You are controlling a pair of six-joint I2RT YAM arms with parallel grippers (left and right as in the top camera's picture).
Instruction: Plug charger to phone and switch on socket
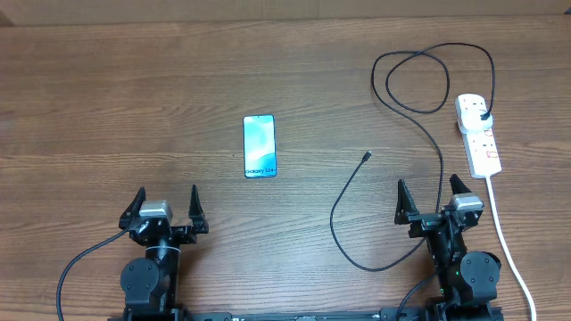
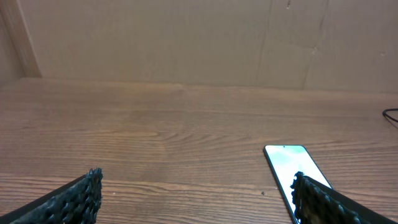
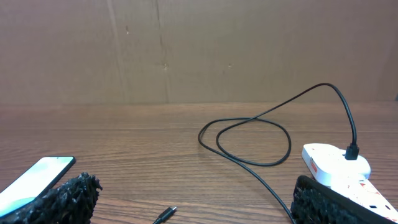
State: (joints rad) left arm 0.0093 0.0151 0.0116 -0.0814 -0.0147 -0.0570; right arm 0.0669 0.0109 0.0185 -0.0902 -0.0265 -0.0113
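Overhead, the phone (image 1: 259, 146) lies mid-table with its long axis running away from the arms, text end nearest; the left gripper (image 1: 167, 203) and right gripper (image 1: 434, 196) gape wide, empty. The left wrist view shows the phone ahead-right. In the right wrist view the charger (image 3: 290, 143) loops to the socket (image 3: 326, 162).

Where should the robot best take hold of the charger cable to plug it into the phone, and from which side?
Grip the charger just behind its connector tip, from above, jaws across the cable. That end lies loose and flat, clear of the phone and socket, nearest the right gripper.
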